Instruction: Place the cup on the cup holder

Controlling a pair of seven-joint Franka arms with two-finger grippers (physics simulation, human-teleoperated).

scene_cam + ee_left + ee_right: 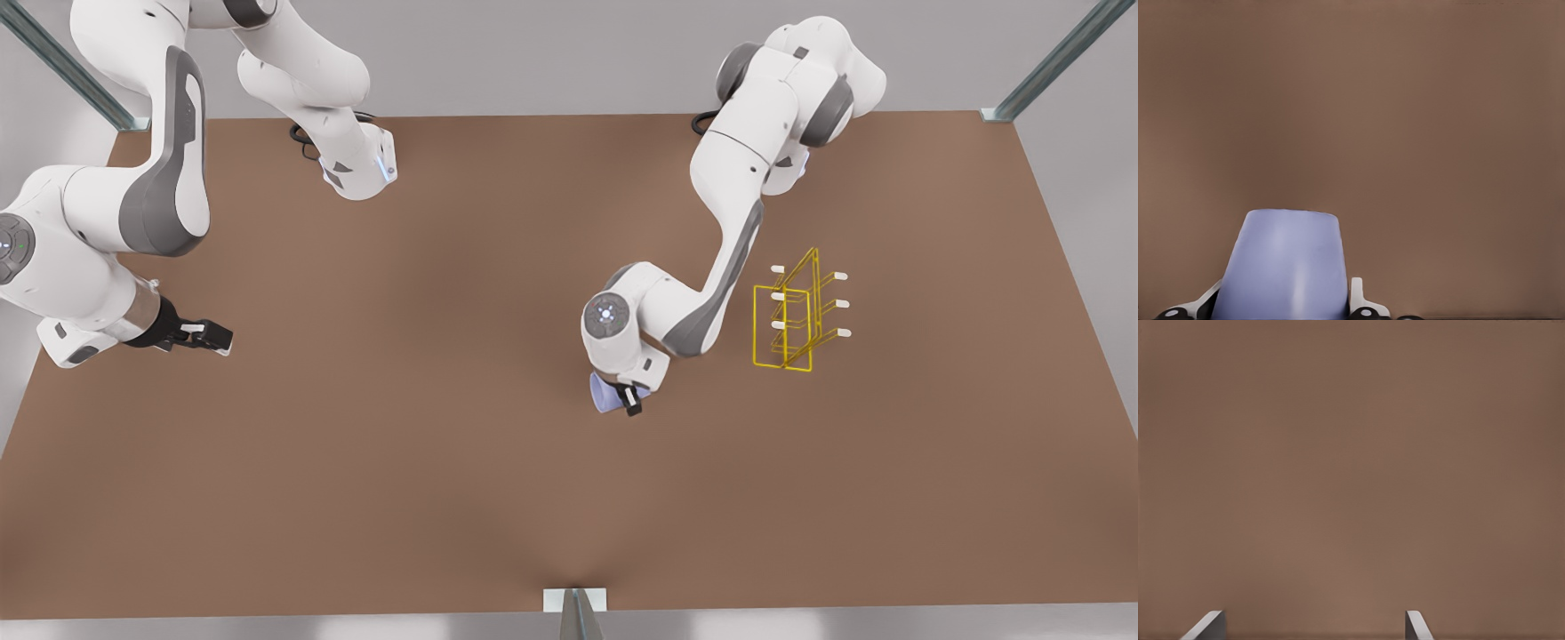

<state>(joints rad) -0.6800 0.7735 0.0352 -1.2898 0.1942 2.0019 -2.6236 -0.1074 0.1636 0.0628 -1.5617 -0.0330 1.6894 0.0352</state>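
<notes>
The pale lavender-blue cup (605, 394) is near the middle of the table, held sideways in my left gripper (625, 397). That gripper is shut on the cup. In the left wrist view the cup (1288, 257) sits between the two fingers (1361, 299), which press on its sides. The yellow wire cup holder (786, 325) stands upright to the front view's right of the cup, about an arm's link away, its white-capped prongs bare. My right gripper (216, 338) waits at the front view's far left, open and holding nothing, its fingers (1417, 625) spread over bare table.
The brown table (427, 462) spans the whole scene. Metal frame posts stand at the back corners (1049, 67), and a bracket (575, 604) sits at the middle of the front edge. The arm bases stand along the back edge.
</notes>
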